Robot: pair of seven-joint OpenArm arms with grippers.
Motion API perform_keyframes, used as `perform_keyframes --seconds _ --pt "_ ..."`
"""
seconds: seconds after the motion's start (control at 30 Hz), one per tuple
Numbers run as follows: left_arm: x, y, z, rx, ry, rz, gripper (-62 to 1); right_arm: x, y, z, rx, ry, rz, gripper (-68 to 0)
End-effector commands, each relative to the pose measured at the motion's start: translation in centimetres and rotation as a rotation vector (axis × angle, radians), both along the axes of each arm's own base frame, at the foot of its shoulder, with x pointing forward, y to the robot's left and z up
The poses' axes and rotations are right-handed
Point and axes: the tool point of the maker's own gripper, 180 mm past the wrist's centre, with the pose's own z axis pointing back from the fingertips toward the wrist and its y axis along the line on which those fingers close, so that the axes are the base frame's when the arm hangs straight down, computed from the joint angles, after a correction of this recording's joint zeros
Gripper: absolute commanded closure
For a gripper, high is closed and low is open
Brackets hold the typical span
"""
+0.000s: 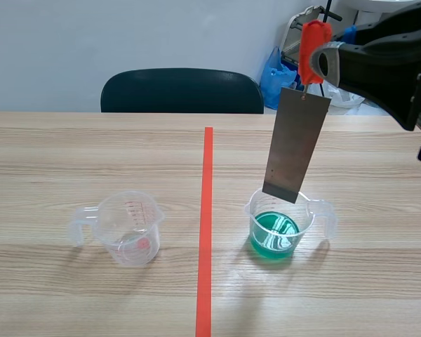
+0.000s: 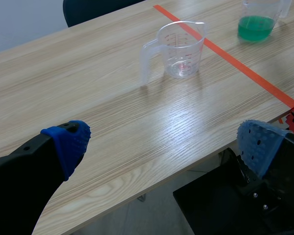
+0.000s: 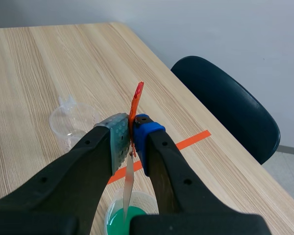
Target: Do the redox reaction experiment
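Nearest, at 8 o'clock on the surface, stands an empty measuring cup. The left hand hangs released beyond the surface's near edge, out of the way. At 5 o'clock sits a cup of green liquid. At 1 o'clock the right hand grasps a red clip, so the metal strip dangles over the liquid, seemingly ready for dipping.

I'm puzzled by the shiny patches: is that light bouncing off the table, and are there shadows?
Left wrist view: yes, a glare streak on the wooden table beside the empty measuring cup. Scene view: fainter sheen near the measuring cup of green liquid, soft shadows under both cups. Right wrist view: no glare.
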Motion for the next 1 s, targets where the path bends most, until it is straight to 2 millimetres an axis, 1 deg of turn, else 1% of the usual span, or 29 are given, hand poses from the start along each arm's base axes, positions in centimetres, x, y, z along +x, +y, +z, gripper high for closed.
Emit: perform_keyframes --seconds 0.0,0.7,0.97 --pt "0.32 -0.02 0.65 -0.011 -0.026 0.002 -62.3 -0.09 0.01 0.90 0.013 -0.023 0.013 -0.6" --pt "0.32 -0.02 0.66 -0.011 -0.027 0.002 -62.3 -0.09 0.01 0.90 0.013 -0.023 0.013 -0.6" --pt "0.79 0.40 1.24 -0.027 -0.054 0.026 -62.3 -0.09 0.01 0.90 0.013 -0.023 0.013 -0.6"
